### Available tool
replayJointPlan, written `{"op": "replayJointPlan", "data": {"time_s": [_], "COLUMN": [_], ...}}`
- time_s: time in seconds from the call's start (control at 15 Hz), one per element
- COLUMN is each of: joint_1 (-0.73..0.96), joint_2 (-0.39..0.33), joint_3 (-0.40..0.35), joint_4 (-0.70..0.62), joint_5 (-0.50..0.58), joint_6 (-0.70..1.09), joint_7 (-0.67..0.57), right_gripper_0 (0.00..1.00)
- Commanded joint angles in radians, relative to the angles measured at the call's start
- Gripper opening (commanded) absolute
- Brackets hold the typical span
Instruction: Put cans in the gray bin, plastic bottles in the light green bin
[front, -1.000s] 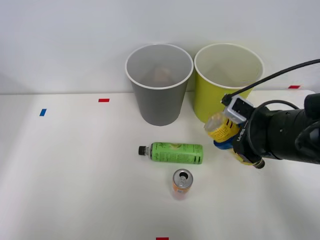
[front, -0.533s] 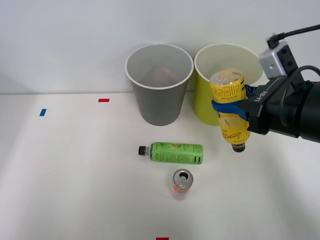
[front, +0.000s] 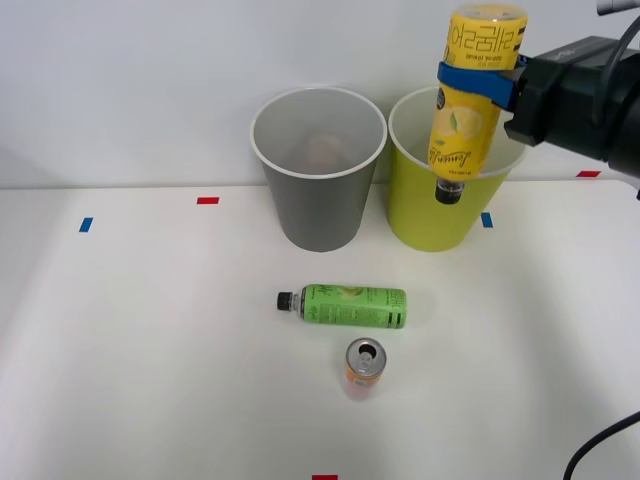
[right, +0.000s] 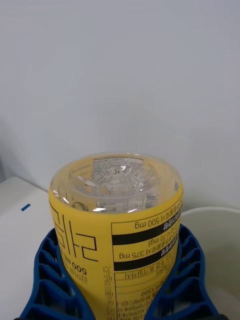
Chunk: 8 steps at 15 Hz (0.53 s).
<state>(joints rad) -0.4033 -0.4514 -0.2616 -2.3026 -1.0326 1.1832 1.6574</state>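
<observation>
My right gripper (front: 478, 82) is shut on the yellow-wrapped plastic bottle (front: 467, 90), which hangs cap down just in front of the light green bin (front: 440, 215). In the right wrist view the bottle's clear base (right: 116, 179) faces the camera between the blue ribbed fingers (right: 47, 280), with the bin's pale rim (right: 215, 225) behind it. The green-wrapped bottle (front: 350, 305) lies on its side on the table, cap to the left. Just in front of it stands the orange can (front: 364, 367), upright. The gray bin (front: 318, 170) stands left of the light green one.
Both bins stand side by side at the back of the white table (front: 150, 330), against a pale wall. Small red tape marks (front: 207, 200) and blue tape marks (front: 85, 224) dot the tabletop. A black cable (front: 600, 445) curls in at the front right corner.
My right gripper has lifted the yellow bottle from near the table's right side up and back, and turned it cap down in front of the light green bin. The green bottle and can have not moved.
</observation>
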Motion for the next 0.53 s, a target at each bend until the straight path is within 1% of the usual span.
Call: {"op": "replayJointPlan", "data": {"time_s": [0.07,0.2,0.33,0.53], "joint_1": [-0.065,-0.103,-0.126,-0.181], "joint_2": [-0.012,-0.015,0.010,0.019], "joint_3": [0.013,0.062,0.079,0.104], "joint_4": [0.121,0.204,0.276,0.354], "joint_5": [0.046,0.140,0.193,0.287], "joint_6": [-0.117,-0.214,-0.290,-0.295], "joint_7": [0.005,0.001,0.010,0.019], "right_gripper_0": [0.00,0.00,0.00,0.00]}}
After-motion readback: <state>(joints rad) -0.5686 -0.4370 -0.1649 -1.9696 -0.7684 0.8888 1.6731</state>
